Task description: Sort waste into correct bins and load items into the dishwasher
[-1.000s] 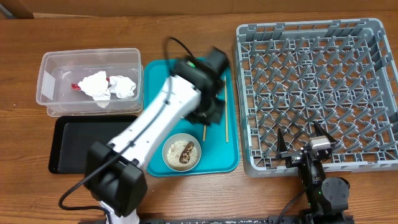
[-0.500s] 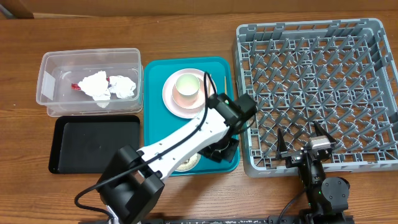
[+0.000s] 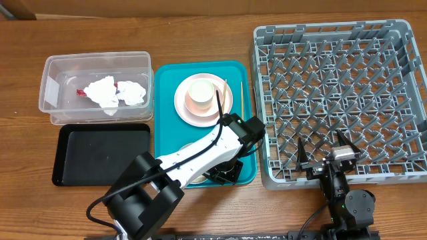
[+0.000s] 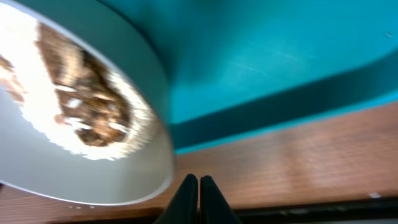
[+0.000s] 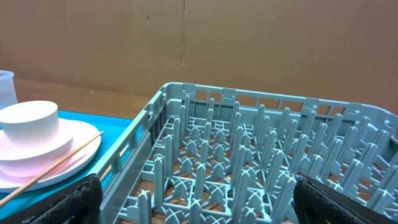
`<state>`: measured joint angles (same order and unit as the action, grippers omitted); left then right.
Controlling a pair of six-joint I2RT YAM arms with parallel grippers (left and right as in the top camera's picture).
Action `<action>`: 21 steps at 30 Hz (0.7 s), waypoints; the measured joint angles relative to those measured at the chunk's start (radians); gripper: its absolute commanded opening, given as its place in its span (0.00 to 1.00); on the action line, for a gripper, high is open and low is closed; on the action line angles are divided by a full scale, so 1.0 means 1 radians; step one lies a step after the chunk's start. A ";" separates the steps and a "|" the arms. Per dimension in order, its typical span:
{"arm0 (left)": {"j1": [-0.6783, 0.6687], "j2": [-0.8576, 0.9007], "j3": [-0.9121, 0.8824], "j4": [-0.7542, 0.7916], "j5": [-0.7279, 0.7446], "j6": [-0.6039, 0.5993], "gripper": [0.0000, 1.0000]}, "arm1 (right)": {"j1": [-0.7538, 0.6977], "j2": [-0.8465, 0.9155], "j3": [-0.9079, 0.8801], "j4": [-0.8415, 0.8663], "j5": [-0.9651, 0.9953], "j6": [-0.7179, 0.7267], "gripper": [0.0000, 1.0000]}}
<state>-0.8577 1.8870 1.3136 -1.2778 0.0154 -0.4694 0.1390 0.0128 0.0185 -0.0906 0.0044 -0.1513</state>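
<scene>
Plainly the grey-white bowl [image 4: 146,93] is not in hand. It sits at the lower edge of the teal tray [image 4: 261,56], filling the left of the wrist view, mouth up, round, so with no long axis. The brown food scrap [image 4: 81,106] on its rice [image 4: 25,93] runs upper left to lower right. The bowl looks stiff, smooth and breakable; its rim is the likely hold, kept level. The left pincer [image 4: 199,199] is together on nothing, just beside that rim, over the bench [image 4: 298,168]. The right pincer [image 3: 322,157] stands apart by the rack [image 3: 333,80], lower right.
</scene>
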 measured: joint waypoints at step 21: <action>0.028 0.000 -0.014 0.021 -0.130 -0.011 0.04 | 0.000 0.000 0.000 0.001 0.000 0.000 1.00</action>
<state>-0.8299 1.8870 1.2991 -1.2564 -0.1150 -0.4805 0.1390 0.0128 0.0185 -0.0898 0.0044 -0.1509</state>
